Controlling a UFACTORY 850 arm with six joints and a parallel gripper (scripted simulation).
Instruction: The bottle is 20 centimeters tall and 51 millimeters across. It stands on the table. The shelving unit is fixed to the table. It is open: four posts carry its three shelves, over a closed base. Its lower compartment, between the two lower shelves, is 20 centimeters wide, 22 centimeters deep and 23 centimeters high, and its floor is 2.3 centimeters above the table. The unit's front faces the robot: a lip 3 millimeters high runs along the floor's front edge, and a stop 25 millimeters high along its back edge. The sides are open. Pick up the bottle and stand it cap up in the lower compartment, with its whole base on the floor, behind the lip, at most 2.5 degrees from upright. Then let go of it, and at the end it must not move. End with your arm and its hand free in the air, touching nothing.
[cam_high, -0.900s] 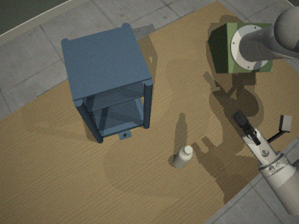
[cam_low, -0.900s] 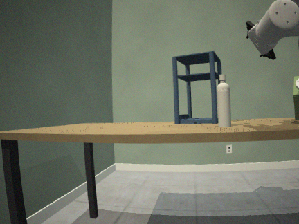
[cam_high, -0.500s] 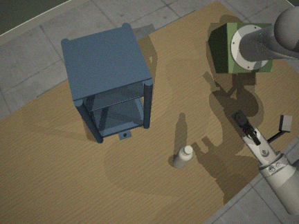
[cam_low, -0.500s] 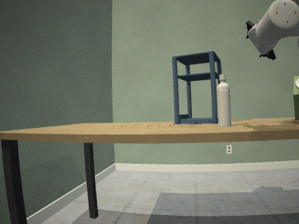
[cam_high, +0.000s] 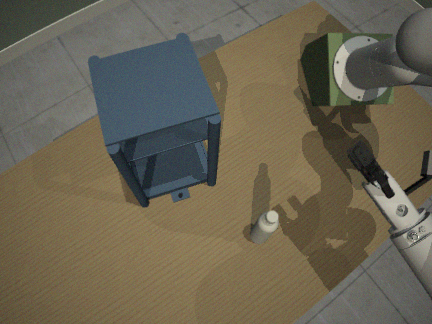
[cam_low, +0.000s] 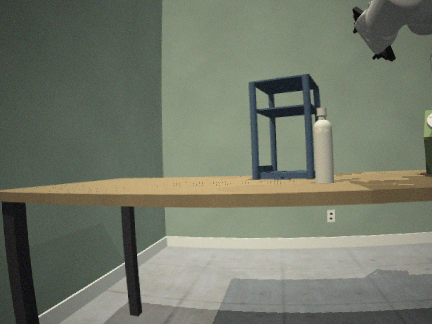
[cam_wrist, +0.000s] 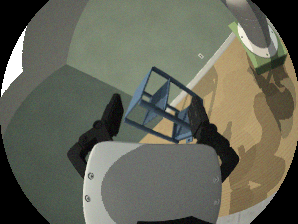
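Note:
A white bottle (cam_high: 263, 226) with a white cap stands upright on the wooden table, in front and to the right of the blue shelving unit (cam_high: 155, 117). In the side view the bottle (cam_low: 323, 146) stands beside the unit (cam_low: 283, 127). My gripper (cam_high: 395, 177) is open and empty, high above the table's right side, well away from the bottle. In the side view the gripper (cam_low: 372, 32) sits at the top right. In the wrist view the black fingers frame the distant shelving unit (cam_wrist: 161, 104); the bottle is not in that view.
The green robot base block (cam_high: 350, 70) stands at the table's back right. The table's right front edge runs close below the gripper. A small tab (cam_high: 180, 195) sticks out at the unit's front foot.

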